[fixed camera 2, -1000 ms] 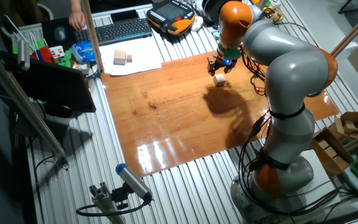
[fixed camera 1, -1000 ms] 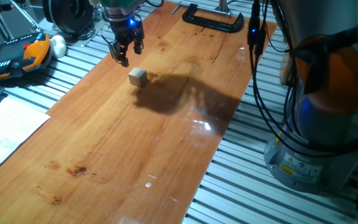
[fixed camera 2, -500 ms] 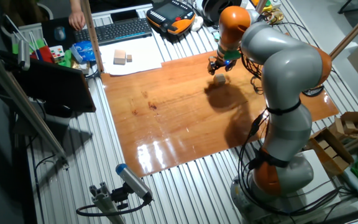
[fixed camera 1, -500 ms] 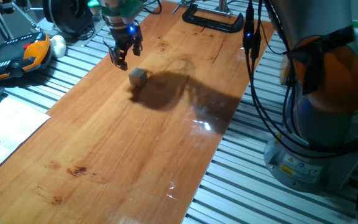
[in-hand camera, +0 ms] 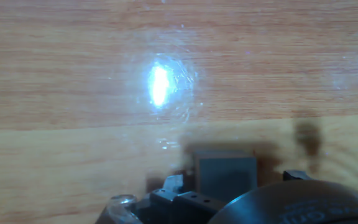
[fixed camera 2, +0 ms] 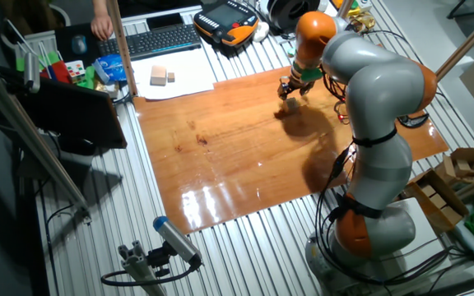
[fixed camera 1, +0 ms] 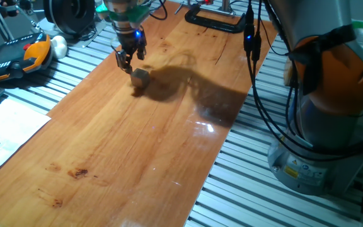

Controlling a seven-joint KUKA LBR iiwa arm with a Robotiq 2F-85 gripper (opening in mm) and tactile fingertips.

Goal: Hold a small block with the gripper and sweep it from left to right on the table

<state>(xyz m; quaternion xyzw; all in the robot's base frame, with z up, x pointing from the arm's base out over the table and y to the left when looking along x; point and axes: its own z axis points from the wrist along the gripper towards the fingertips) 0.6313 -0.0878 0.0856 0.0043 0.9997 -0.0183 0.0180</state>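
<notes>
Right now the small block (fixed camera 1: 140,76) sits on the table (fixed camera 1: 125,145) near its far end, in the arm's shadow, and looks grey rather than beige there. In the other fixed view it is only a small speck (fixed camera 2: 290,103) under the arm. In the hand view it shows as a square grey face (in-hand camera: 225,176) low in the picture, just above the dark body of the hand.

The gripper (fixed camera 1: 128,57) hangs just above and beside the block, its fingers pointing down, a blue light glowing on its body. Its fingers look parted and do not clasp the block, and they stand almost fully open. In the other fixed view the gripper (fixed camera 2: 290,88) sits below the orange wrist.

Farther out, a black clamp (fixed camera 1: 216,20) lies on the far end of the board. An orange and black pendant (fixed camera 1: 19,57) rests on the slatted metal surface, and a pale block lies on a white paper sheet (fixed camera 1: 8,126). A keyboard (fixed camera 2: 163,39) lies beyond the paper. A yellow label on the robot base (fixed camera 1: 301,167) is too small to read.
</notes>
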